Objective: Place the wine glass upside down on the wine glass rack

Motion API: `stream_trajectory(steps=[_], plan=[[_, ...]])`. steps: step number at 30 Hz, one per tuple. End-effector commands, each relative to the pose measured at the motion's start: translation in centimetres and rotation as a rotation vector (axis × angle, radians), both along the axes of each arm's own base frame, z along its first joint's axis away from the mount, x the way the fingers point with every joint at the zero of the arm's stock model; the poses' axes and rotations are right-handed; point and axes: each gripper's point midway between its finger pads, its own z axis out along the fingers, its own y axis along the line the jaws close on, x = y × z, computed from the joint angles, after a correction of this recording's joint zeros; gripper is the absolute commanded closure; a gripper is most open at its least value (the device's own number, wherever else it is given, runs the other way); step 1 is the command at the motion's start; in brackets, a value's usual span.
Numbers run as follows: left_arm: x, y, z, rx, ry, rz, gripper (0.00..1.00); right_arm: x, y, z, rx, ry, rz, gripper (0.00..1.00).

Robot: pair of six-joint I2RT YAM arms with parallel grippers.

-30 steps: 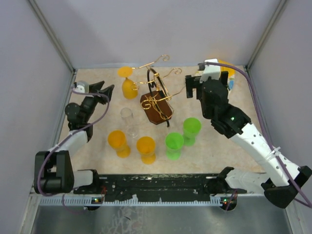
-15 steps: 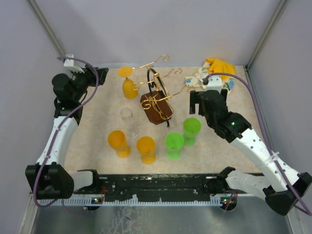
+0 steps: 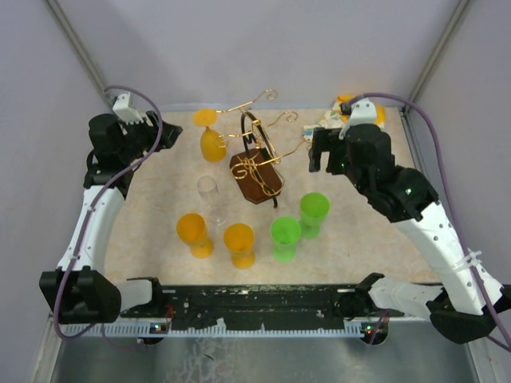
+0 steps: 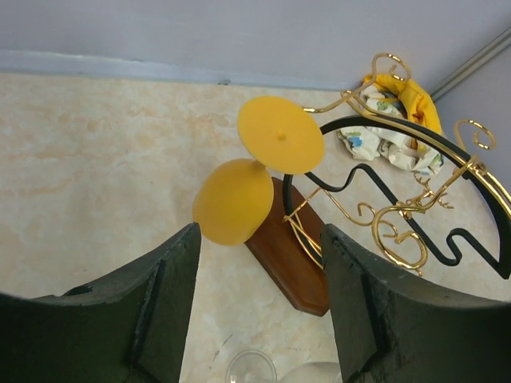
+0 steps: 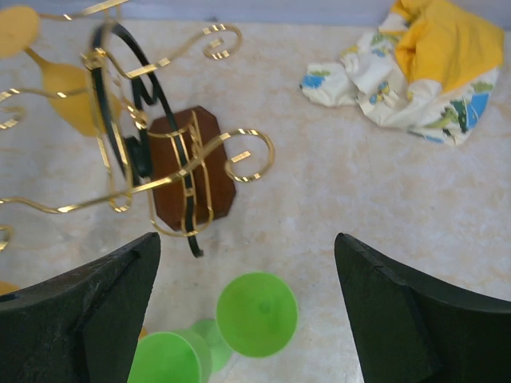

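Well, the table [image 3: 160,239] holds the rack [image 3: 257,171] in the middle, nearer the far edge. The left gripper [image 4: 259,239] and right gripper [image 5: 247,239] are both spread wide, holding nothing. An orange glass [image 4: 233,201] hangs upside down on the rack's left side

The wine glass rack [image 3: 257,166] stands in the middle, and its curly gold arms stick out — easy to bump. In front of it, a clear glass [image 3: 208,191], two orange glasses [image 3: 194,233] and two green glasses [image 3: 285,238] block the way. The bare table [image 3: 152,215] on the left is open — a cloth [image 5: 423,72] fills the far right corner.
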Motion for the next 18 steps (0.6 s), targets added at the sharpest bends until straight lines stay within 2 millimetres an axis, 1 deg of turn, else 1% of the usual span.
stream_trajectory(steps=[1,2,4,6,8,11,16,18], plan=[[-0.1,-0.2,-0.5,0.021,0.048,-0.024,0.32,0.3,2.6,5.8,0.017,-0.084,0.106,0.1],[-0.1,-0.3,-0.8,0.024,0.06,-0.03,0.33,0.6,3.6,6.6,0.008,-0.094,0.135,0.1],[-0.3,-0.3,-1.4,0.038,0.086,-0.037,0.32,1.4,5.7,7.4,-0.024,-0.096,0.189,0.09],[-0.9,-0.7,-1.7,0.057,0.103,-0.075,0.32,2.0,6.9,8.5,-0.026,-0.114,0.21,0.09],[-1.8,-1.3,-1.9,0.074,0.123,-0.127,0.32,2.5,7.4,9.2,-0.018,-0.134,0.215,0.07],[-3.8,-2.1,-2.5,0.108,0.174,-0.172,0.32,3.0,8.0,9.1,-0.018,-0.14,0.22,0.05],[-7.0,-3.2,-3.1,0.18,0.226,-0.187,0.31,3.5,8.2,7.8,-0.045,-0.118,0.215,0.03],[-8.3,-4.1,-3.4,0.199,0.257,-0.199,0.31,3.6,8.1,7.5,-0.05,-0.118,0.212,0.02]])
